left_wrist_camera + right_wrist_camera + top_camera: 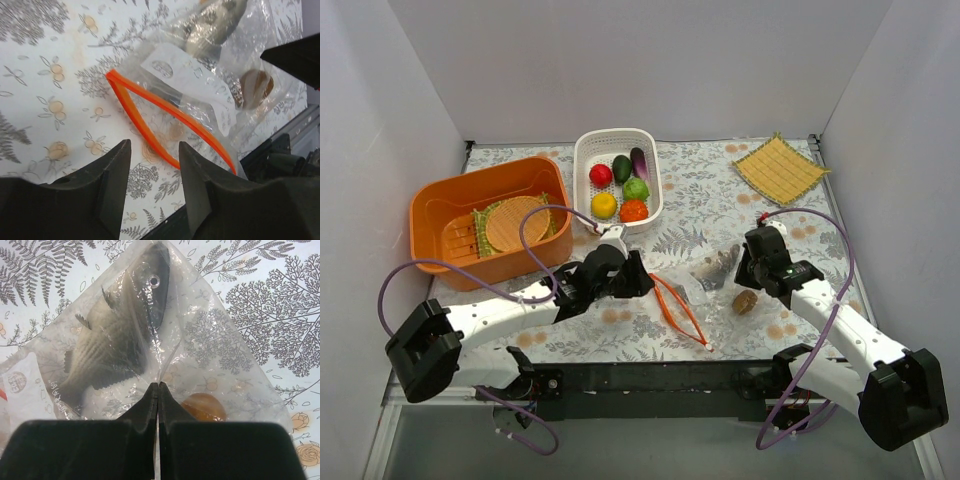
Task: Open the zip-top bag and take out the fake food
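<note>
Two toy pieces lie inside the zip-top bag (pixel 705 285), which sits on the flowered table (pixel 715 200) at the lower centre of the top view, between the two arms. One is a grey-brown fish (pixel 120 335). The other is a small round brown piece (pixel 202 407) near the bag's lower right corner. The bag's orange zipper strip (pixel 150 117) is parted into a long open loop, so the mouth gapes toward the lower left of the top view.

The right claw (pixel 158 390) is clenched on a raised fold of the clear plastic just beside the fish, its jaws pressed together with only the film between them. The left claw (pixel 152 170) is released, its jaws partly open. It sits just beside the open zipper loop, and nothing lies between the jaws.

Six more toy foods, red, dark green, purple, light green, yellow and orange, lie in a white basket (pixel 615 133) at the upper centre of the top view. An orange tub (pixel 470 185) at the left holds a round woven mat (pixel 515 222). A square yellow mat (pixel 780 168) lies at the upper right, well apart from the bag.
</note>
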